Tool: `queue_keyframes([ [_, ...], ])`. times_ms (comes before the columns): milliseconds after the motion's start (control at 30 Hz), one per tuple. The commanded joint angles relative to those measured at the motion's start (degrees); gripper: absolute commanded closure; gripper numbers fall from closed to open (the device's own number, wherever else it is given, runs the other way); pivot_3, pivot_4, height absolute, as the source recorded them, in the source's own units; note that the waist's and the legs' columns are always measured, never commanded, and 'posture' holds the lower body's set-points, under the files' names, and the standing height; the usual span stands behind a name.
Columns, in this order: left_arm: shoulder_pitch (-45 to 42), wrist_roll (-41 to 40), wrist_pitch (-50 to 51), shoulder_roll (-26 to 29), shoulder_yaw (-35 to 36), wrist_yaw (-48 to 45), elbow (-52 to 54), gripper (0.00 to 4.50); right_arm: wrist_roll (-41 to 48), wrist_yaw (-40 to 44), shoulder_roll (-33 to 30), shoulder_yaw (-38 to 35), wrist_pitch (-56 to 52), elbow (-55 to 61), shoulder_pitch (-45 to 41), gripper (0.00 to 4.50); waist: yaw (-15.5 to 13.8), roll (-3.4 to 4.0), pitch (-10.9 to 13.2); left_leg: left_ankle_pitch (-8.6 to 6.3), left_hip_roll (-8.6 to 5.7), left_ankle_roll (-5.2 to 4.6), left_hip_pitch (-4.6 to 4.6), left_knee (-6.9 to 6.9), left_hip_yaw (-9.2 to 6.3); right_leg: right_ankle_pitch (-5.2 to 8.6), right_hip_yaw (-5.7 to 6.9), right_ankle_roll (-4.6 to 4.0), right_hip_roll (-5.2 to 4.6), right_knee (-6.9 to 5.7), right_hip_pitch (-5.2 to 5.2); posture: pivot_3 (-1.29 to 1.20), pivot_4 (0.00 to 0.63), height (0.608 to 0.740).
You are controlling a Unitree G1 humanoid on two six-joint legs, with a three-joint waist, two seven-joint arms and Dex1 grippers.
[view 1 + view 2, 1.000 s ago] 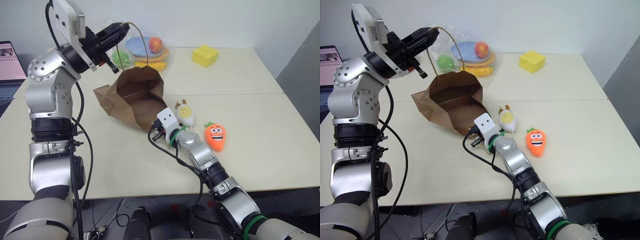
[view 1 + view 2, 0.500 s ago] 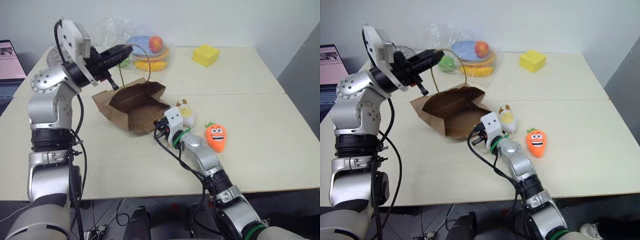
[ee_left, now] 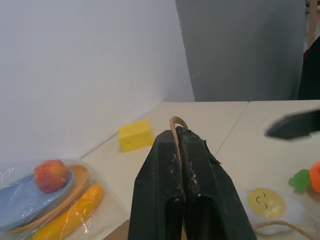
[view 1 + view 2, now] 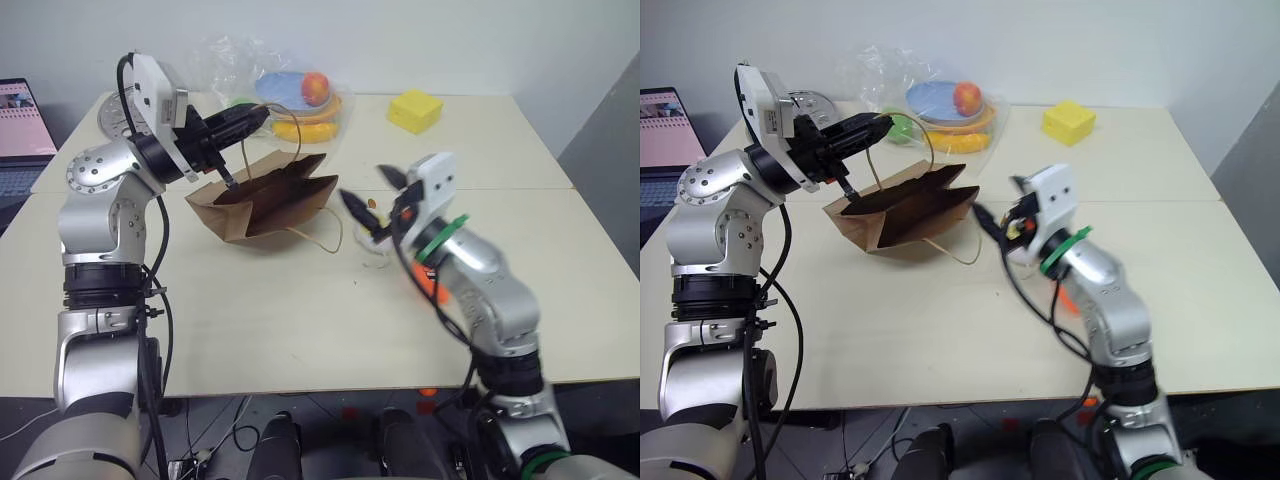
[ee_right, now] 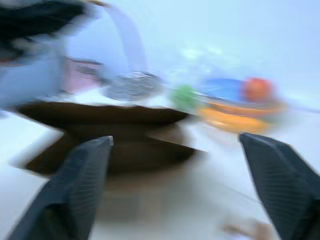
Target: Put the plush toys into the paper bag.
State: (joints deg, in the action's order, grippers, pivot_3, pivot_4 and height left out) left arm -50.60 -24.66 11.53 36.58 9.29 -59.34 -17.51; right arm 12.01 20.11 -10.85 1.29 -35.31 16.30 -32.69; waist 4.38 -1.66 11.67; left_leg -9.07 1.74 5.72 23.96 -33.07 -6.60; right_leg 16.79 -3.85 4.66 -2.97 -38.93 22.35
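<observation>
— Where's the bag?
— The bag sits left of centre, mouth open, one handle pinched in the left gripper, whose fingers are pressed together.
— And the right gripper?
— The right gripper is mid-frame, spread wide, holding nothing (the egg and carrot peek out behind that arm, right of the bag).
</observation>
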Motion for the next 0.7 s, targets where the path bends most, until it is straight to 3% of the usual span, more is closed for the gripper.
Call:
queue_keyframes([
  [33, -1.3, -0.6, 0.4, 1.1, 0.6, -0.3, 2.3, 4.5, -3.9, -5.1, -0.6, 0.0, -3.3, -5.2, -1.3, 0.03, 0.1, 0.0, 0.0, 0.0, 0.0, 0.0, -0.02, 0.01, 0.0, 0.0, 0.0, 0.0, 0.0, -0.02, 0.0, 0.0, 0.15, 0.74],
  [233, -1.9, -0.4, 1.0, 1.4, 0.3, -0.7, 2.3, 4.5, -4.3, -7.3, 2.1, 1.1, -5.7, -11.5, -1.7, 0.03, 0.4, 0.01, 0.0, 0.0, 0.0, -0.01, 0.0, 0.08, 0.06, 0.0, -0.06, -0.01, 0.0, -0.01, 0.04, 0.0, 0.15, 0.74],
  [633, -1.0, -0.4, 2.2, 2.3, 0.6, -0.4, 3.9, 4.5, -2.8, -5.6, 3.1, 2.8, -11.0, -10.8, 1.3, 0.03, 0.4, 0.01, 0.0, 0.0, 0.0, 0.0, 0.01, 0.08, 0.04, 0.0, -0.04, -0.01, 0.0, 0.01, 0.04, 0.0, 0.15, 0.74],
  [700, -0.8, -0.5, 2.5, 2.4, 0.5, -0.3, 4.4, 4.5, -3.4, -4.8, 2.5, 3.8, -11.0, -11.2, 1.9, 0.4, 0.4, 0.01, 0.0, -0.01, 0.0, 0.0, 0.01, 0.08, 0.04, 0.0, -0.05, -0.01, 0.0, 0.01, 0.03, 0.0, 0.15, 0.74],
])
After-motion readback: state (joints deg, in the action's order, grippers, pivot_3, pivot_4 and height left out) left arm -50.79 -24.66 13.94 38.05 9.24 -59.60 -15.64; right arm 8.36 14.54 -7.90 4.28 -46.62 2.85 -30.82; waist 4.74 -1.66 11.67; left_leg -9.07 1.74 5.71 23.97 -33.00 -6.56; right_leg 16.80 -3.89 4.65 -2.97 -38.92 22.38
